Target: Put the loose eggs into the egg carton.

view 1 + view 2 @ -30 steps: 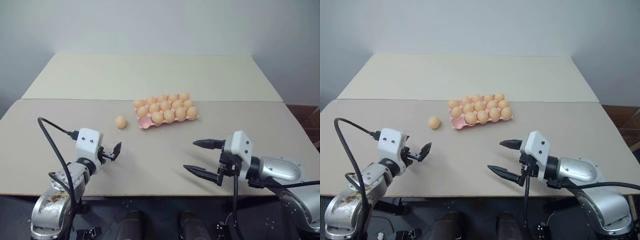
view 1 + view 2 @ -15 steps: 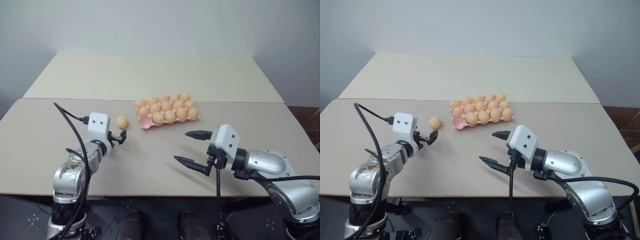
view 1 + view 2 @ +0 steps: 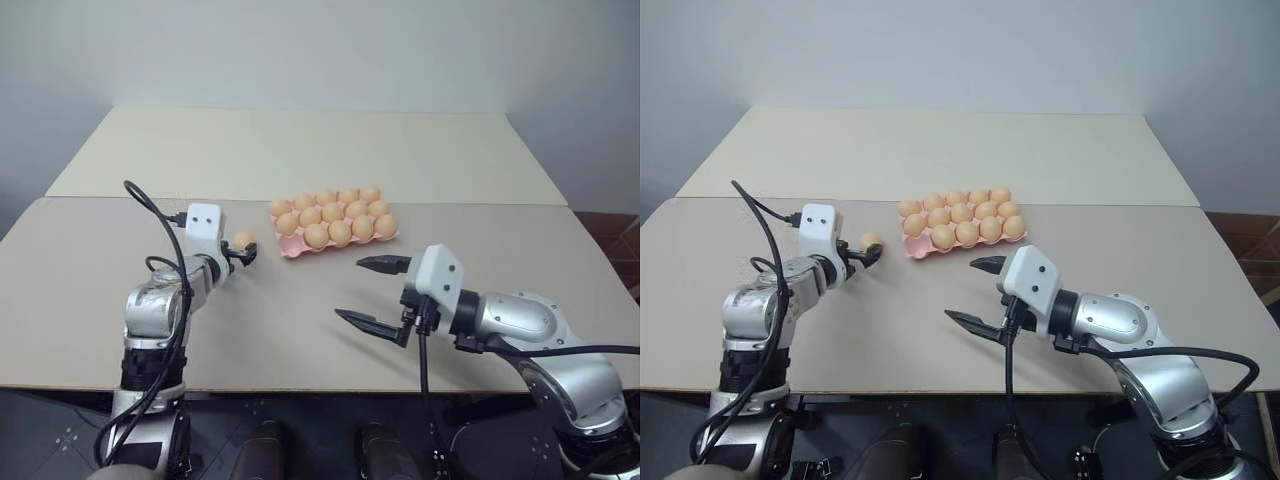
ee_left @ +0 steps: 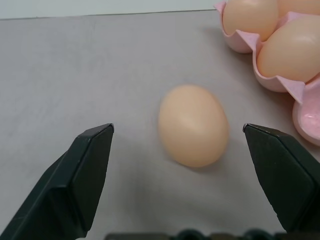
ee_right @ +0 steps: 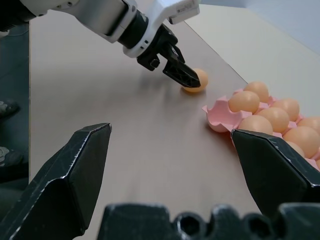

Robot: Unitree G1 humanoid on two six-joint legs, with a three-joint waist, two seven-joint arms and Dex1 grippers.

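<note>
Item: one loose egg (image 4: 193,125), tan-orange, smooth, lying on its side on the beige table (image 3: 300,310). It sits between the two black fingers (image 4: 85,175) of the left gripper (image 3: 243,256), a little ahead of the fingertips, with clear table showing on both sides of it; neither finger touches it. Left gripper: spread wide, holding nothing, low over the table and pointing forward and slightly downward at the egg. Item: egg carton (image 3: 292,249), pink moulded tray with scalloped edges, lidless, resting flat on the table just beyond the loose egg on the right-hand side of the left gripper, near but apart from it. Most of its cups hold eggs alike in colour to the loose one; the near corner cup (image 4: 311,117), the one closest to the left gripper, stands empty. Right gripper (image 3: 376,295): spread wide, holding nothing, hovering above the table nearer the robot than the carton and well apart from it, fingers pointing toward the left gripper and the loose egg. From the right wrist, the carton's corner lies ahead beside one of its fingers (image 5: 272,167), and the loose egg beyond, at the tip of the left gripper.
</note>
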